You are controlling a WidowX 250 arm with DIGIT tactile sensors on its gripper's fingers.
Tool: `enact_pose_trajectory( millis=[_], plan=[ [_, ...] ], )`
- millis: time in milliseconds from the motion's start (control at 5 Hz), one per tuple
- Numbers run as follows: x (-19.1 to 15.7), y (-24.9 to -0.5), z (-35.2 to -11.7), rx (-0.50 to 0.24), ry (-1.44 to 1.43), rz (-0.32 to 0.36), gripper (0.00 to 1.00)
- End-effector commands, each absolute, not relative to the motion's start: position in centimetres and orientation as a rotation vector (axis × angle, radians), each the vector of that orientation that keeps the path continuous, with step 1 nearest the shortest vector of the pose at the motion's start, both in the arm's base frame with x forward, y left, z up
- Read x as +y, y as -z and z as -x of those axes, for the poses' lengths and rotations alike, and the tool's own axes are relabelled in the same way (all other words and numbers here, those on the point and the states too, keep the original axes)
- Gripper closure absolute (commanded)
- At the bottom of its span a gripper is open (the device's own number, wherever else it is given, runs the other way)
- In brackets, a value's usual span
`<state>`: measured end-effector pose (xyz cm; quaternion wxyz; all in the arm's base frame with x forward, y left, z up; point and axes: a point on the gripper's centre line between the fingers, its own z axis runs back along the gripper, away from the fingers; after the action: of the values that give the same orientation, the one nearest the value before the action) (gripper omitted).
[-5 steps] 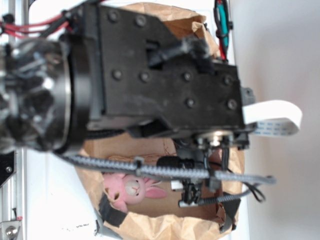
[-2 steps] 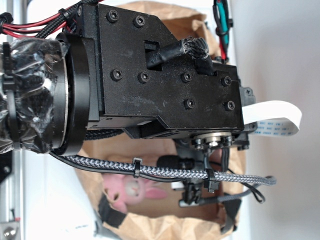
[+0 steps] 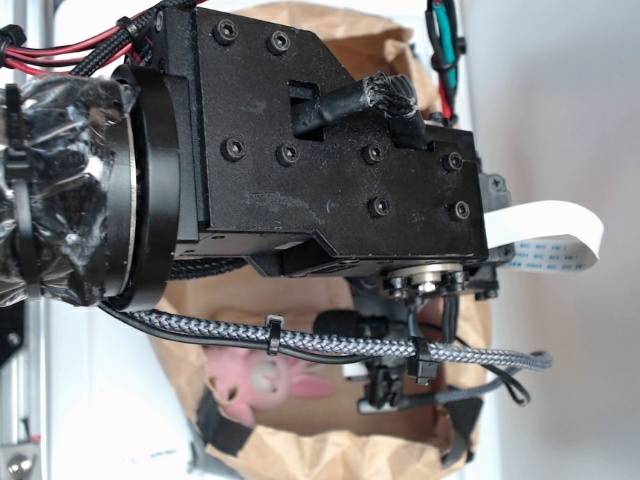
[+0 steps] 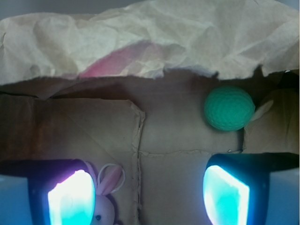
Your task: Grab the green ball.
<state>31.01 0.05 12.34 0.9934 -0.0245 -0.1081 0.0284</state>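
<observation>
Brown crumpled paper forms the bag (image 4: 154, 42), and this bag is taken as the landmark. In the wrist view its flat cardboard-like floor (image 4: 178, 136) is seen under the folded rim. The green ball (image 4: 229, 108) is found on this floor, at the far right side of the bag, just below the edge of the rim and close to the right wall. Its surface is marked by a fine bumpy pattern.

The pink plush bunny (image 4: 105, 197) is placed at the near left part of the bag, well apart from the ball. Only its ears and part of its head are shown in the wrist view. In the exterior view the bunny (image 3: 262, 380) is partly hidden behind a braided cable (image 3: 330, 345).

The tool (image 4: 150, 197) is held released inside the bag: its two fingers (image 4: 70, 199) are spread wide, and nothing is gripped between them. The ball is located beyond the right finger and is not touched by it. In the exterior view the bag (image 3: 330, 450) is mostly covered by the black arm body (image 3: 330, 150).
</observation>
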Motion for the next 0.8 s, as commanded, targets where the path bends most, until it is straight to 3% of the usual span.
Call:
enact_pose_trajectory(
  millis=[0,200,600],
  plan=[
    [2.2,-12.1,-28.8,-0.24,0.016,0.051,0.0],
    [3.1,-12.1,-28.5,-0.257,0.025,0.061,0.0],
    [3.7,-9.1,-29.7,-0.289,0.048,0.045,0.0]
  ],
)
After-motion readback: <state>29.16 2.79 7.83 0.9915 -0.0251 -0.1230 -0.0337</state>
